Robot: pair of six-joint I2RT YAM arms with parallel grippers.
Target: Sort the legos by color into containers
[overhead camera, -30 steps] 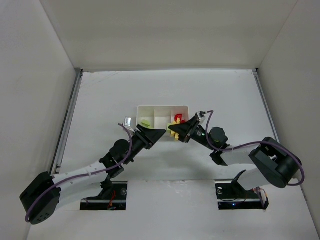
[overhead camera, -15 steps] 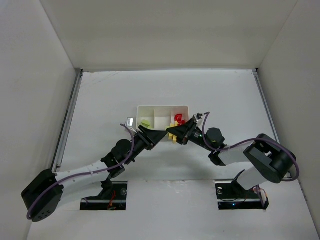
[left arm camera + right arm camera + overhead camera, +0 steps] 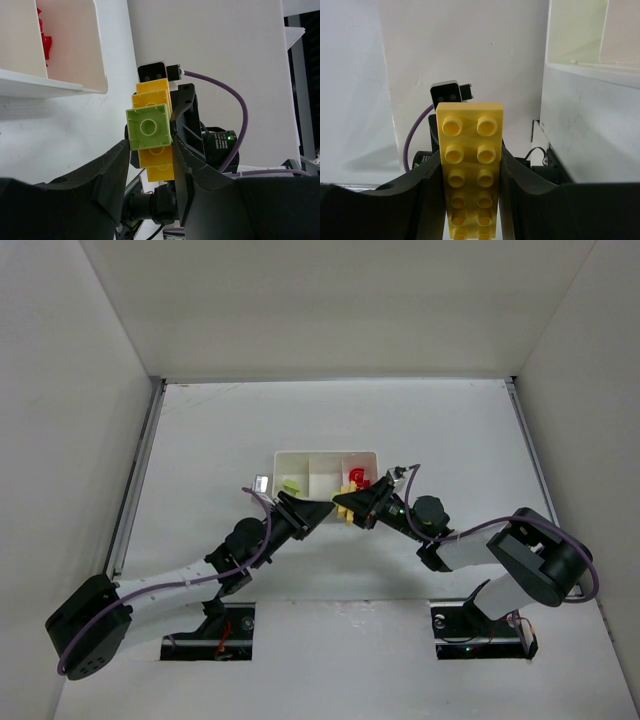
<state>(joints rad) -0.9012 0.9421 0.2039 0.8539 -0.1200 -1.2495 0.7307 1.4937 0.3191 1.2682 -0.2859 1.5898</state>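
Left arm [image 3: 170,585]: it reaches from its base at the near edge of the table [image 3: 200,440] up and inward to the middle.
Right arm [image 3: 470,545]: it bends from its base inward, and its wrist faces the left one.
Left gripper [image 3: 150,139]: the jaws are clamped on the light green brick [image 3: 149,127], with one finger against each side of its lower part.
Light green brick: a small square with one stud, it sits pressed onto the face of the yellow brick [image 3: 469,170], between the two grippers and above the table.
Right gripper [image 3: 470,152]: it is closed on the yellow brick, with both fingers tight against the long sides.
Yellow brick: a long plate with two rows of studs, it lies crosswise in the right fingers and sticks out to the front and back of them, just in front of the tray [image 3: 300,454].
Purple cable [image 3: 235,95]: it loops along the right wrist.
Tray: white with three compartments in a row, it lies just beyond the meeting grippers.
Left compartment: it holds a green piece [image 3: 291,486].
Right compartment: it holds red bricks [image 3: 357,477].
Middle compartment: it looks empty.
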